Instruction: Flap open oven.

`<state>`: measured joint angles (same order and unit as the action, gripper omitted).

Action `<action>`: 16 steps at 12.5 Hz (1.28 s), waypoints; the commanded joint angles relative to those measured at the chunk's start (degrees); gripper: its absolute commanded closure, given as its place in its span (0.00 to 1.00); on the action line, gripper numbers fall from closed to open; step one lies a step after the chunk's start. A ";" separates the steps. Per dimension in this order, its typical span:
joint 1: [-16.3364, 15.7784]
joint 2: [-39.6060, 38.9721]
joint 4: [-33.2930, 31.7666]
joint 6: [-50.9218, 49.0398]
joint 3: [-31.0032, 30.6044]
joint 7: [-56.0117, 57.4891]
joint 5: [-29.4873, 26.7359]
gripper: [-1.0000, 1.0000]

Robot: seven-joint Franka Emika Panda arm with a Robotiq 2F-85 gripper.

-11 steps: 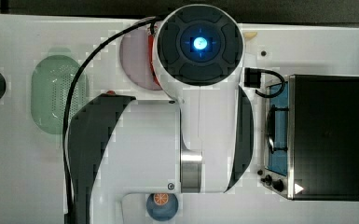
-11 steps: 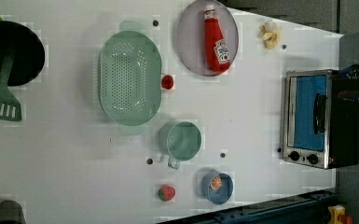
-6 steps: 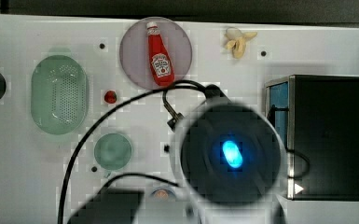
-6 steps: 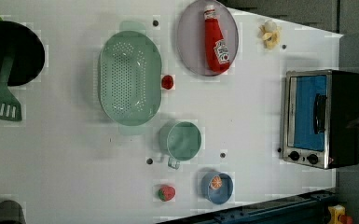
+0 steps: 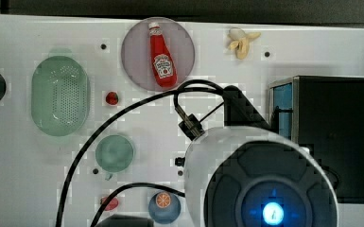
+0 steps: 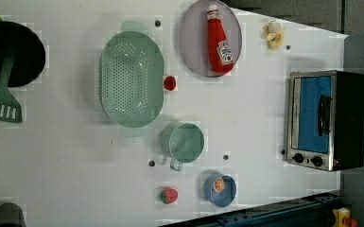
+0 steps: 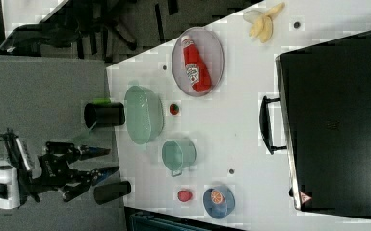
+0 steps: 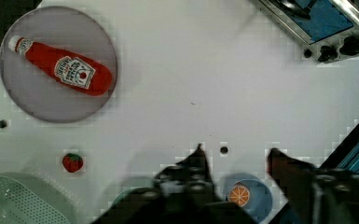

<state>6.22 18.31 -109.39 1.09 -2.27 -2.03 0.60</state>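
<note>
The oven [image 6: 326, 120] stands at the left view's right, a boxy toaster oven with a silver frame, black knobs and a blue glass door. Its door lies shut, and the bar handle [image 7: 268, 125] sticks out toward the table. The black top of the oven [image 5: 333, 137] fills the top view's right, partly covered by my arm [image 5: 264, 184]. The gripper [image 8: 235, 156] hangs high over the table above a blue bowl, well apart from the oven [image 8: 321, 23]. Its two dark fingers [image 8: 198, 163] stand apart with nothing between them. The gripper [image 7: 107, 161] also shows spread at the right view's left.
A ketchup bottle [image 5: 163, 61] lies on a grey plate [image 5: 137, 56]. A banana [image 5: 242, 42], a green colander [image 5: 60, 94], a green cup [image 5: 115, 153], two small red fruits and the blue bowl [image 6: 220, 189] with an orange slice dot the white table. A black pan and a green spatula [image 6: 2, 101] sit at the left view's left.
My arm has swung from over the plate to the top view's lower right, uncovering the ketchup bottle and the banana. The oven door looks the same.
</note>
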 commanded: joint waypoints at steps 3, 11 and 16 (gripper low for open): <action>0.58 -3.29 -0.05 -0.74 2.75 4.14 -0.12 0.83; 1.02 -8.99 -6.46 13.63 13.69 47.45 3.47 0.83; 1.26 -12.63 -14.94 30.85 20.39 61.92 4.16 0.83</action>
<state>7.20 6.88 -124.10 30.10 17.89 51.45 4.79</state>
